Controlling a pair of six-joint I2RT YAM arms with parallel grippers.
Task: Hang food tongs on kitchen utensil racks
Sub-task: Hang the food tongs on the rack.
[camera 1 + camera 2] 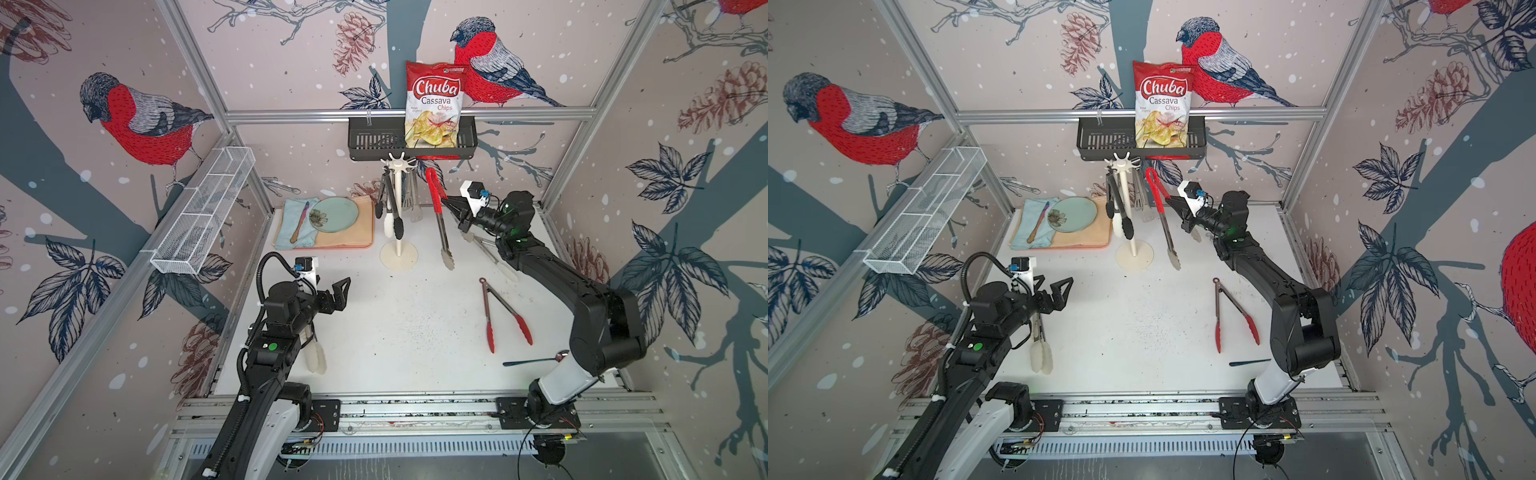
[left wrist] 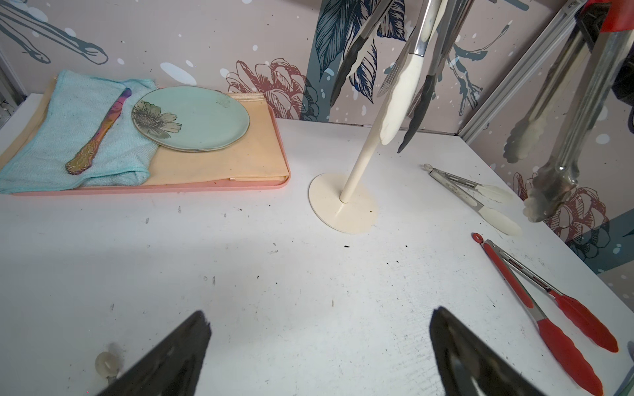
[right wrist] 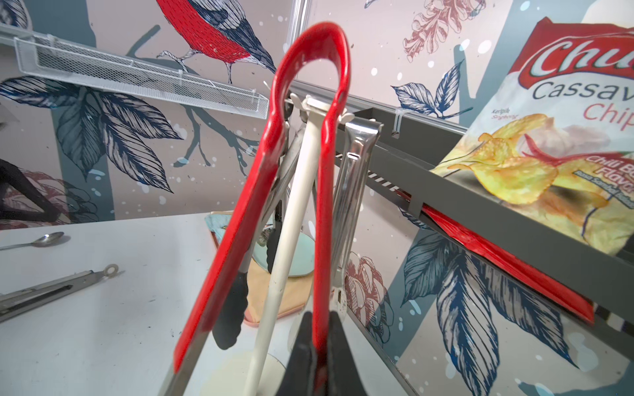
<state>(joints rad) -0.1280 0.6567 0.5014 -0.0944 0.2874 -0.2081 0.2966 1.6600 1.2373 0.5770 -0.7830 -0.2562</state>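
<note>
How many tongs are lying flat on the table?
3: red-tipped steel tongs in the open, white-tipped steel tongs beneath the right arm, another white-tipped pair beneath the left arm. Arms may hide more.

Right end effector [image 3: 319,325] pinches 1 arm of the red-handled tongs [image 3: 236,223] — rack [image 3: 295,205] apparently just behind its loop.

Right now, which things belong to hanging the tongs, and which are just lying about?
Job: red-handled tongs, held by right end effector; rack; red-tipped tongs; white-tipped tongs by right arm.
Lying about: chips bag; plate; spoon; blue cloth; black basket.
</note>
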